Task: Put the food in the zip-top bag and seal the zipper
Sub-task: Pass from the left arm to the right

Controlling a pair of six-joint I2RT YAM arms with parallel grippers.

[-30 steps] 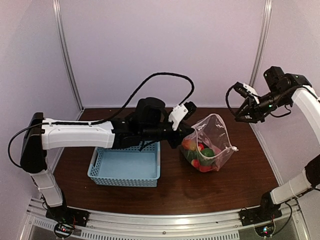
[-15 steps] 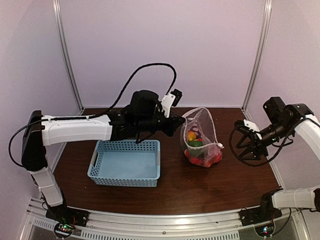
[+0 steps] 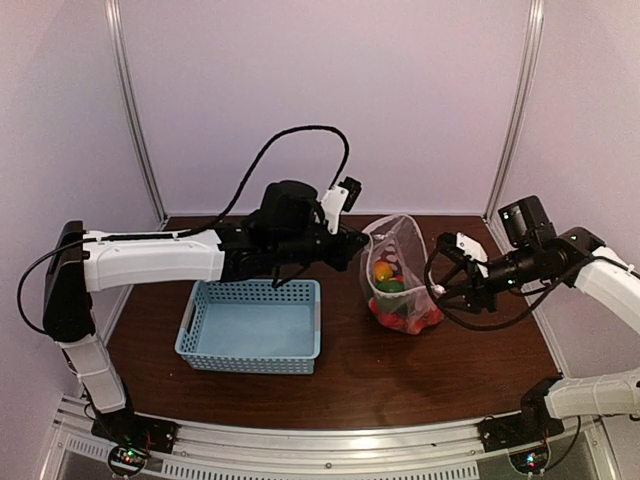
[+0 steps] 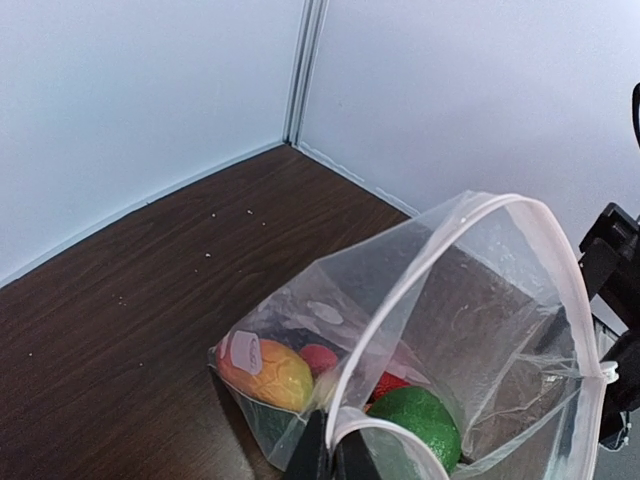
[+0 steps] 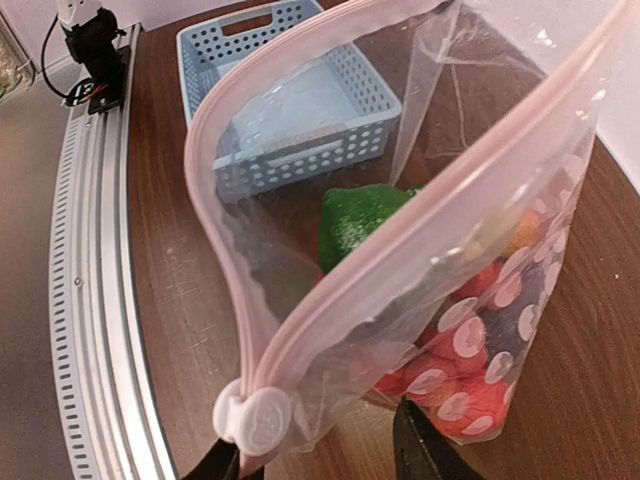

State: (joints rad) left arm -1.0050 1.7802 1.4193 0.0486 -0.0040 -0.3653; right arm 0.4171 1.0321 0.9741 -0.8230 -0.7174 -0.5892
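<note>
Left pincer (image 4: 328,452): shut tight, its tips nipped on the rim of the zip-top bag (image 3: 402,262) and holding that corner of the mouth up.
Right pincer (image 5: 318,437): fingers stand well apart with nothing clamped between them. It is held high at the far end of the bag, opposite the left pincer.
Zip-top bag: clear and crinkly with white dots. It stands upright between the two pincers with its bottom on the table (image 3: 400,385). It stretches from the left pincer's tips towards the right pincer.
Zipper (image 4: 520,215): a pale strip, unsealed. From the left pincer's tips its two sides part and arch away in a wide loop, so the mouth gapes. They meet again at the end nearest the right pincer.
Slider (image 5: 250,415): white, at that far end of the strip. It is just above the right pincer's finger on the left of its wrist view. I cannot tell whether they touch.
Food (image 3: 402,305): all inside the bag, heaped at the bottom, below and just ahead of the left pincer. An orange-yellow piece (image 4: 266,372) lies nearest that pincer, with a green piece (image 4: 420,425) beside it. The red pieces (image 5: 455,400) lie lowest, close in front of the right pincer.
Basket (image 3: 250,358): light blue and perforated. It sits on the table under the left arm, behind the left pincer, and beyond the bag as seen from the right pincer.
</note>
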